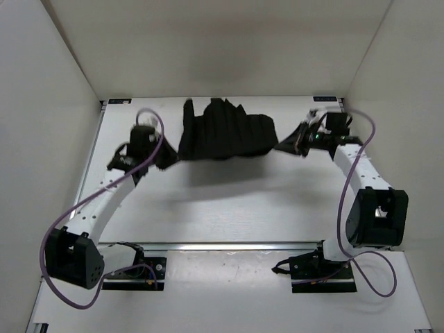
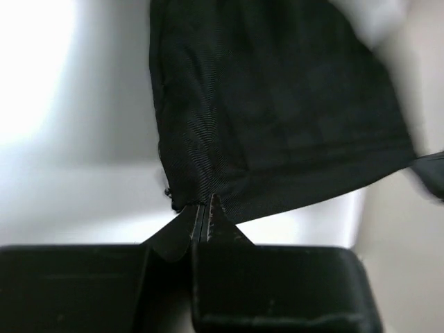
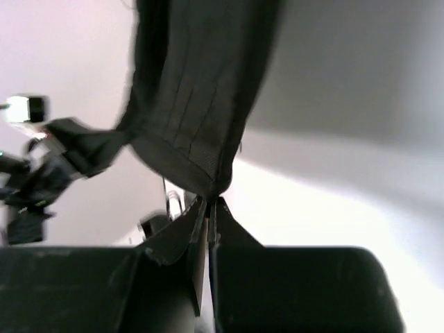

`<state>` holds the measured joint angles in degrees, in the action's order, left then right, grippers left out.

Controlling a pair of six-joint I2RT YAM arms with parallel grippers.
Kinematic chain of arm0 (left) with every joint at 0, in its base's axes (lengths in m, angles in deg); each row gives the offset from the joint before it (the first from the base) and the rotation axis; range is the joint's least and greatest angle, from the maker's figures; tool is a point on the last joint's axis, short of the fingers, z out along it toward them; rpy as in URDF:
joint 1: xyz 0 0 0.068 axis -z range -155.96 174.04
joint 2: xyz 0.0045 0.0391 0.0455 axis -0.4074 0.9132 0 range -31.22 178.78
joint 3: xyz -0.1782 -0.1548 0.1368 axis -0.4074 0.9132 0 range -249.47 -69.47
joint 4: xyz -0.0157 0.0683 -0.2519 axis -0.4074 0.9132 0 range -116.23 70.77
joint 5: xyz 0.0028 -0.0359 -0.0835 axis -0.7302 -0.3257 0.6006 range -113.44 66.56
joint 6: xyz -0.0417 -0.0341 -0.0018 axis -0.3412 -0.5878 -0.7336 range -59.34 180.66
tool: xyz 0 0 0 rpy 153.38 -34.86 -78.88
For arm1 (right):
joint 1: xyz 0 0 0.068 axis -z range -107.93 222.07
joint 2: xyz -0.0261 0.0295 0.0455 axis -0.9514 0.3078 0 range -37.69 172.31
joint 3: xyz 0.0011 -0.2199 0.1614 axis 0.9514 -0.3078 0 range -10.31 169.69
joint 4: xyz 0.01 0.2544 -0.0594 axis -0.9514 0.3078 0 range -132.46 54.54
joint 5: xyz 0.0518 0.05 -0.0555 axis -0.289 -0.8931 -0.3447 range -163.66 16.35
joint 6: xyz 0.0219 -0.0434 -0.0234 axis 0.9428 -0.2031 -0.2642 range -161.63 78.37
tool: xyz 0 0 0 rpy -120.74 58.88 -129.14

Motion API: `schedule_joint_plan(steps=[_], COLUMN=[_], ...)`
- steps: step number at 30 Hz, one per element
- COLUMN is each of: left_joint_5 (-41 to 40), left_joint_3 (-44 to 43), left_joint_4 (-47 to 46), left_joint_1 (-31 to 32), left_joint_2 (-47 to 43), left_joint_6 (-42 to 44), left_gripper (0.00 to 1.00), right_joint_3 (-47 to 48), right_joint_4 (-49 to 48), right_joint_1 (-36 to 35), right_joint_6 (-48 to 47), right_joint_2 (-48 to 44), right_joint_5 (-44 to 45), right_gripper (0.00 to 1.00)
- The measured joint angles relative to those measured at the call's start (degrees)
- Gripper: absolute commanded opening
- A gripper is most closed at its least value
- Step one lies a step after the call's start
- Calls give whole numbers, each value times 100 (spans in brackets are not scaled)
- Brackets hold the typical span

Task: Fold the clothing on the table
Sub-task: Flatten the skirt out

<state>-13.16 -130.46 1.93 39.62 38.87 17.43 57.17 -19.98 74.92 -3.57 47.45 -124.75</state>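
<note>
The black clothing (image 1: 225, 130) hangs stretched in the air between my two grippers, above the far half of the white table (image 1: 229, 208), and its shadow lies on the tabletop below. My left gripper (image 1: 164, 157) is shut on the clothing's left lower corner (image 2: 201, 191). My right gripper (image 1: 290, 144) is shut on its right corner (image 3: 215, 184). In the left wrist view the fabric (image 2: 277, 104) spreads wide and taut above the closed jaws. In the right wrist view it (image 3: 194, 90) bunches into pleats running down to the closed jaws.
White walls enclose the table on the left, back and right. A metal rail (image 1: 208, 245) runs along the near edge by the arm bases. Purple cables (image 1: 350, 180) loop off both arms. Black corner brackets (image 1: 118, 101) sit at the far corners.
</note>
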Motion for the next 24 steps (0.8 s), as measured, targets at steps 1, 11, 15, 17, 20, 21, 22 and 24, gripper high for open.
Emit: schedule_joint_plan(steps=[1, 11, 15, 17, 20, 21, 22, 24], left_joint_5=[81, 621, 699, 721, 765, 765, 765, 761], left_joint_3=[619, 3871, 4225, 4312, 4433, 4454, 4457, 4452], left_joint_4=[2, 273, 330, 396, 562, 651, 730, 811], left_joint_1=[17, 361, 372, 396, 420, 424, 422, 424], left_joint_2=[-109, -1886, -2304, -2503, -2870, -3005, -3101, -3235], left_joint_6=[-50, -566, -721, -796, -920, -968, -1005, -1069], left_gripper=[0, 0, 0, 0, 0, 0, 0, 0], right_joint_3=[-461, -3456, -4000, -4218, -4419, -4465, -4496, -4535], right_joint_4=[28, 861, 892, 1016, 1316, 1432, 1541, 1792], right_joint_1=[-28, -267, -297, -293, -264, -243, -216, -120], right_joint_6=[-37, -201, -74, -28, -9, -9, -9, 50], right_joint_2=[4, -1412, -1814, -2006, -2339, -2459, -2588, -2951], right_joint_5=[-31, 267, 455, 544, 634, 664, 699, 828], right_gripper=[0, 1, 0, 0, 0, 0, 0, 0])
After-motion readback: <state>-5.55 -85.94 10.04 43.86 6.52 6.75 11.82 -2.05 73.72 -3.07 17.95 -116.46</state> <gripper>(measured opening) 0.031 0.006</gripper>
